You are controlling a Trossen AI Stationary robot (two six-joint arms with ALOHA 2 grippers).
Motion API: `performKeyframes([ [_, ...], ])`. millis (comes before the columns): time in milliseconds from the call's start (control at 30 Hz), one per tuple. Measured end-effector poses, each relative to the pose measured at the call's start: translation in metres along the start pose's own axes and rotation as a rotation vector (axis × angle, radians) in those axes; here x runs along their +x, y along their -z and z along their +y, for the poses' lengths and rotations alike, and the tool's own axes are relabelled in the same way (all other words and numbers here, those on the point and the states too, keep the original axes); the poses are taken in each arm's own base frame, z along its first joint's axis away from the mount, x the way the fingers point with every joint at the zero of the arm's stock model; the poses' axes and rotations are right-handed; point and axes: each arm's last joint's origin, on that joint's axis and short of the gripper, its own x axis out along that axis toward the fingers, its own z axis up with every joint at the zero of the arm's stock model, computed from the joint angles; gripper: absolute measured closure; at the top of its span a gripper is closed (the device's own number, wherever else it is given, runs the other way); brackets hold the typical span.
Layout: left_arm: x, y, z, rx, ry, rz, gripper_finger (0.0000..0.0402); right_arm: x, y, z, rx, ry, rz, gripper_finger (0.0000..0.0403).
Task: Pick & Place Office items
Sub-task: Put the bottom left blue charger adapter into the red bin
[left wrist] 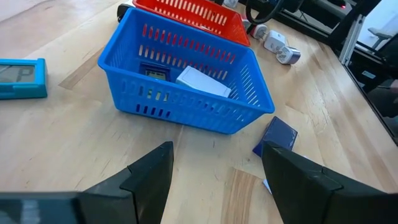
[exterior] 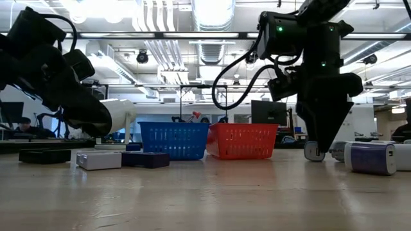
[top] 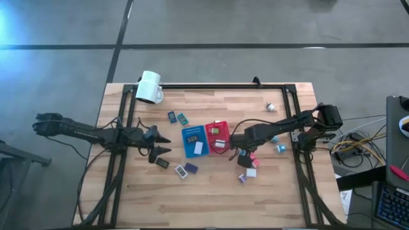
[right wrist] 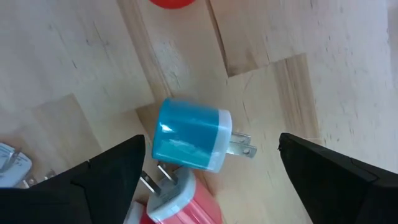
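My right gripper (right wrist: 208,165) hangs with its jaws spread wide and empty, pointing down over a small teal plug (right wrist: 189,144) that lies on its side on the table with its metal prongs sticking out sideways. Touching it is a pink plug (right wrist: 180,208), its own prongs tucked under the teal one's edge. That is my worry: if I close here, one finger could catch the pink plug and drag both, or the prongs could snag and twist the teal one out of my pinch. The rounded body may also slip if I come down off-centre.

Just beside this spot stands the red basket (top: 219,137), near enough that a careless lift could clip its wall. The blue basket (left wrist: 249,102) touches it on the far side and already holds a white block (left wrist: 204,83) and a dark flat piece.

My left gripper (left wrist: 217,171) waits raised to the left of the blue basket, jaws parted and holding nothing. A dark blue card (left wrist: 277,135) lies just beside that basket's corner, and a teal flat piece (left wrist: 22,78) sits apart on the bare wood.

More loose plugs (top: 249,171) lie scattered around my right arm, so any sweep could knock them. Farthest off, a white mug (top: 148,87) stands at the table's back edge, well clear.
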Motion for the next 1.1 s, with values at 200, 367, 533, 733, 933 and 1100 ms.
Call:
performKeyframes([
  [200, 0.0, 0.0, 0.0, 0.0, 0.0, 0.0, 0.0152, 0.0, -0.004, 0.001, -0.016, -0.015, -0.036, 0.0037],
  [367, 0.0, 0.0, 0.0, 0.0, 0.001, 0.0, 0.0152, 0.001, -0.006, -0.002, -0.012, -0.014, -0.037, 0.0037],
  [533, 0.0, 0.0, 0.0, -0.001, 0.004, 0.002, 0.0152, 0.011, -0.007, -0.003, -0.01, -0.004, -0.005, 0.0037],
  [733, 0.0, 0.0, 0.0, -0.004, 0.004, 0.002, 0.0152, 0.02, -0.01, -0.003, -0.018, -0.006, 0.031, 0.0037],
  [933, 0.0, 0.0, 0.0, -0.005, 0.003, 0.004, 0.0152, 0.016, -0.013, -0.001, -0.038, -0.011, 0.027, 0.0039],
  [1100, 0.0, 0.0, 0.0, -0.008, 0.003, 0.005, 0.0152, 0.014, -0.016, 0.001, -0.039, -0.033, -0.006, 0.0067],
])
